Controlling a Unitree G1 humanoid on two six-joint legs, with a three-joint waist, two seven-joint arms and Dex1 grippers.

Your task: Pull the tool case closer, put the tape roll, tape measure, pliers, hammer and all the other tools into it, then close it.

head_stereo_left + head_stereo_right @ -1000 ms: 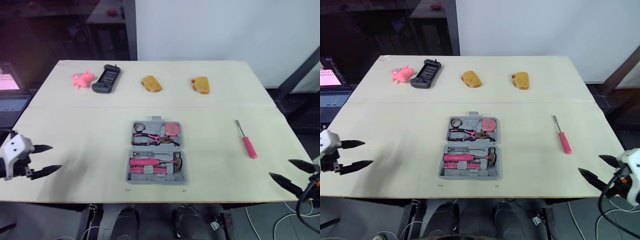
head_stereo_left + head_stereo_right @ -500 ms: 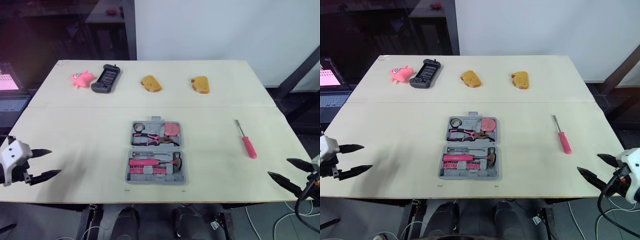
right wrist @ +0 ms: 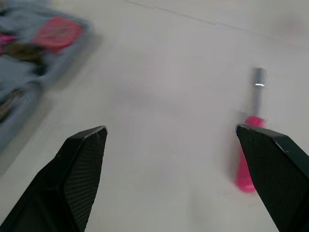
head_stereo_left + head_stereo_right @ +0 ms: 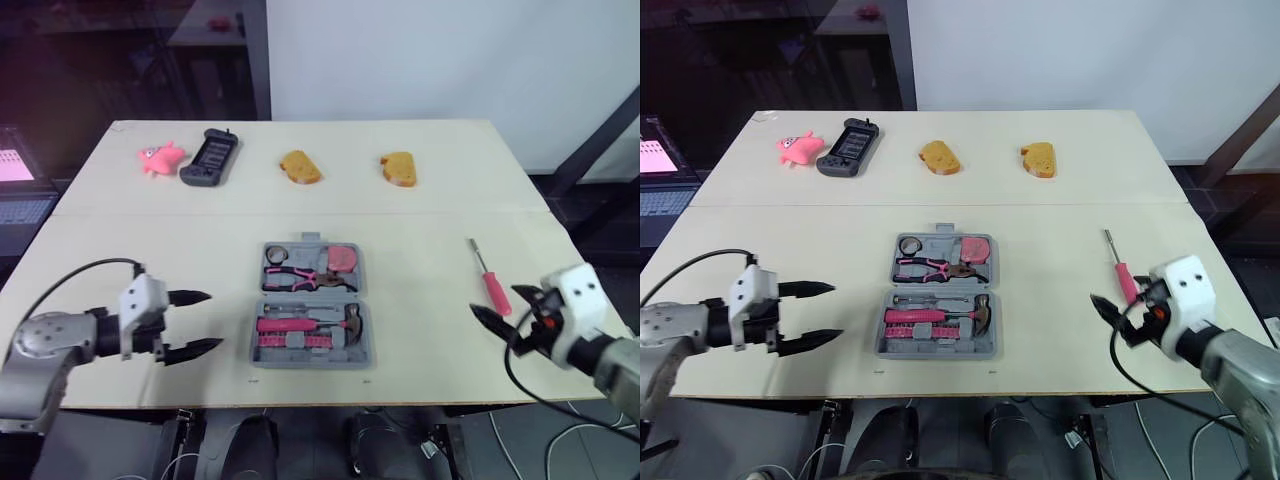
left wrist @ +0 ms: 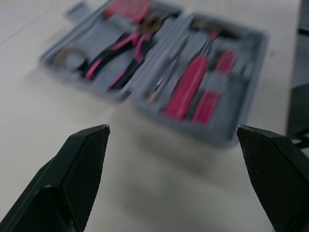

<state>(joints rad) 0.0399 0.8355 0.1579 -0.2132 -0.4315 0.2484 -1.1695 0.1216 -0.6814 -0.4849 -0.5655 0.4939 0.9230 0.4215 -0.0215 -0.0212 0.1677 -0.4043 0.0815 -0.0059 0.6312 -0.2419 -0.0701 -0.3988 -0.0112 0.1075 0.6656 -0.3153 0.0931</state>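
The grey tool case [image 4: 260,355] lies open in the middle of the table. Its far half holds a tape roll [image 4: 277,253], pink tape measure [image 4: 344,258] and pliers [image 4: 300,277]; its near half holds a pink-handled hammer [image 4: 310,322] and bits. A pink screwdriver [image 4: 492,282] lies loose on the table right of the case. My left gripper [image 4: 212,320] is open just left of the case, pointing at it, with nothing between its fingers. Beside the screwdriver's handle, my right gripper [image 4: 494,301] is open and empty. The right wrist view shows the screwdriver [image 3: 251,145] ahead of that gripper.
Along the far edge lie a pink toy [image 4: 160,157], a black handheld device [image 4: 211,158] and two brown bread-like pieces [image 4: 301,167] [image 4: 400,169]. A laptop [image 4: 20,190] sits off the table's left side.
Both arms have swung inward from the table's near corners. The left gripper now sits close to the case's left side and the right gripper beside the screwdriver. The tools have not moved.
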